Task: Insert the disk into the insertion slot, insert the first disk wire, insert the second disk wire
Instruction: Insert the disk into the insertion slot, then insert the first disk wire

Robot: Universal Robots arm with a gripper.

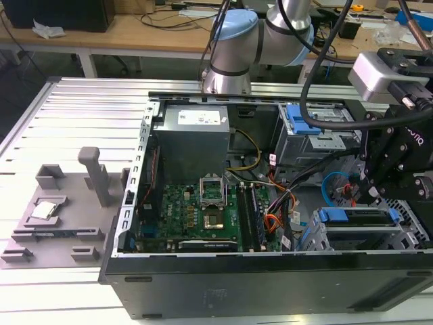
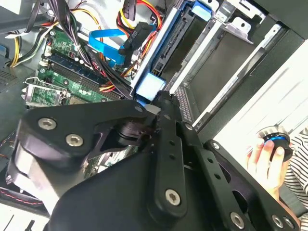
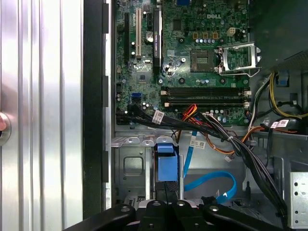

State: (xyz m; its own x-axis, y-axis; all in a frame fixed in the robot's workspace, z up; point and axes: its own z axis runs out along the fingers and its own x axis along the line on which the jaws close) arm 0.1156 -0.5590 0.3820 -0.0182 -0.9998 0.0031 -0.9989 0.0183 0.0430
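Note:
The disk (image 1: 355, 217), silver in a bright blue carrier, stands on edge in the insertion slot (image 1: 408, 238), a perforated metal bay at the case's front corner on the exterior view's right. My black gripper (image 1: 367, 194) hangs just over the disk's inner end, fingers together and holding nothing. In both wrist views its tip (image 2: 161, 98) (image 3: 167, 192) sits at the carrier's blue tab (image 2: 149, 86) (image 3: 167, 166). Whether it touches the tab cannot be told. A loose blue flat wire (image 2: 108, 45) (image 3: 211, 182) and a black plug on red and yellow wires (image 2: 132, 36) lie beside the disk.
The open case holds the green motherboard (image 1: 196, 213), the power supply (image 1: 193, 139) and a taller grey cage with a blue latch (image 1: 302, 120). Wire bundles (image 3: 231, 142) cross between board and bay. A grey fixture (image 1: 61, 210) stands on the ribbed table. A person's hand (image 2: 264, 156) rests outside the case.

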